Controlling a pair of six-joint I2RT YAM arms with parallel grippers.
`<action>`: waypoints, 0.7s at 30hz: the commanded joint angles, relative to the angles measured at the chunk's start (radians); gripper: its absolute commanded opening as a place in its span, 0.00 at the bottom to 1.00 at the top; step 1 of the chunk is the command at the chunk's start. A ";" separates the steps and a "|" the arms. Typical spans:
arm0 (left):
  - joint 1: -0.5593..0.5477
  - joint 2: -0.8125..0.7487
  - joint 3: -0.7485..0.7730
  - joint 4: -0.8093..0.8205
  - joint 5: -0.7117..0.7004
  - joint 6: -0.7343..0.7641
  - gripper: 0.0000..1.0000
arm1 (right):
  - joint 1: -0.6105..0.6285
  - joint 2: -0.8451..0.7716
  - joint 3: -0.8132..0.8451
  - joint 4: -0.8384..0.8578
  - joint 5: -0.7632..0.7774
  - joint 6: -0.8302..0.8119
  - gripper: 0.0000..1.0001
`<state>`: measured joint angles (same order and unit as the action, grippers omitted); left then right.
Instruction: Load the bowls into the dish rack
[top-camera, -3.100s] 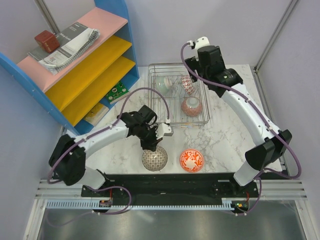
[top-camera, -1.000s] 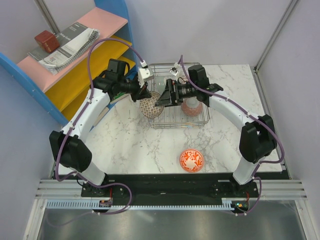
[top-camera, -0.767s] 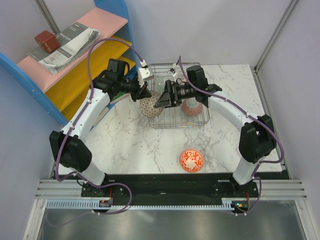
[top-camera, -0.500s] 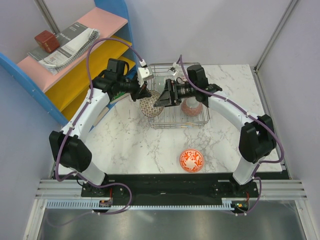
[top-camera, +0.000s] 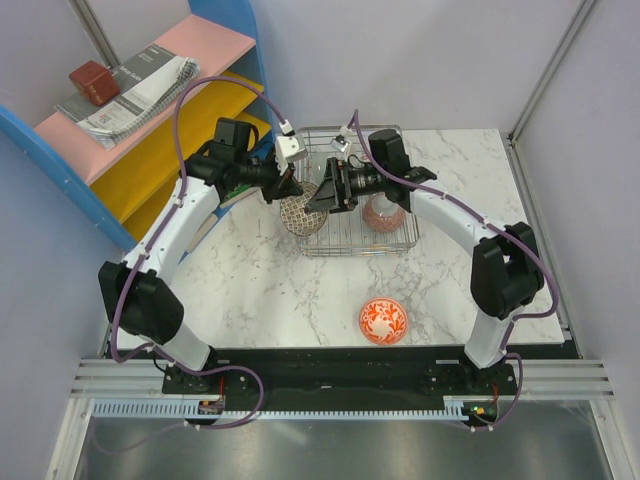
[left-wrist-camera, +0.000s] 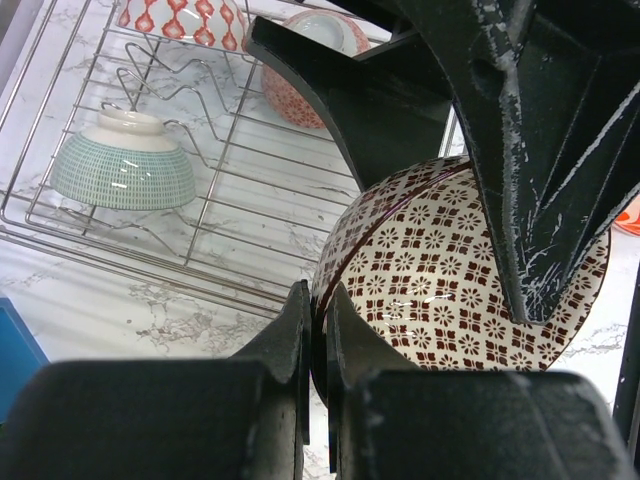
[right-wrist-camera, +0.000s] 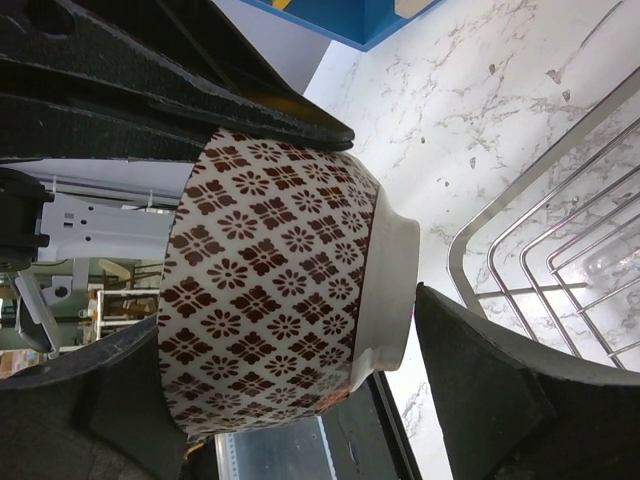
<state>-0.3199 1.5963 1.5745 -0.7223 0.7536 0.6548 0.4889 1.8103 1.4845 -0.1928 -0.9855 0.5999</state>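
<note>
Pinches with the left gripper (left-wrist-camera: 312, 300) the rim of the beige patterned bowl (left-wrist-camera: 450, 270), fingers (left-wrist-camera: 290, 325) pressed together with only the thin wall between them. Holds that bowl on its side, off the marble table (top-camera: 260, 290), at the left edge of the dish rack (top-camera: 360, 252), rim toward the arm bases and foot toward the rack. Straddles the same bowl with the right gripper (right-wrist-camera: 285, 320), jaws spread wide, one finger by the rim and the other just beside the white foot; cannot tell whether either pad actually presses on it. Brings both grippers nose to nose over the rack's left side, seen from the top camera. Finds inside the rack a pale green bowl (left-wrist-camera: 122, 170) resting foot up on the wires, a white bowl with red drops (left-wrist-camera: 180, 15) beyond it, and a pinkish bowl (left-wrist-camera: 300, 60) partly hidden behind a black finger. Finds the red-orange floral bowl (top-camera: 383, 320) on the table near the arm bases, well apart from the rack. Notes the blue-framed shelf (top-camera: 150, 150) to the rack's left.
</note>
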 joint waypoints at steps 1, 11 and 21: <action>0.004 -0.035 -0.002 0.054 0.062 -0.024 0.02 | 0.000 0.007 0.053 0.041 -0.039 0.000 0.88; 0.002 -0.042 -0.016 0.055 0.064 -0.020 0.02 | -0.019 0.021 0.059 0.082 -0.120 0.026 0.89; 0.004 -0.078 -0.060 0.112 0.055 -0.035 0.02 | -0.042 0.000 -0.088 0.519 -0.231 0.352 0.87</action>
<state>-0.3191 1.5780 1.5364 -0.6880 0.7647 0.6533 0.4503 1.8320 1.4452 0.0277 -1.1259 0.7715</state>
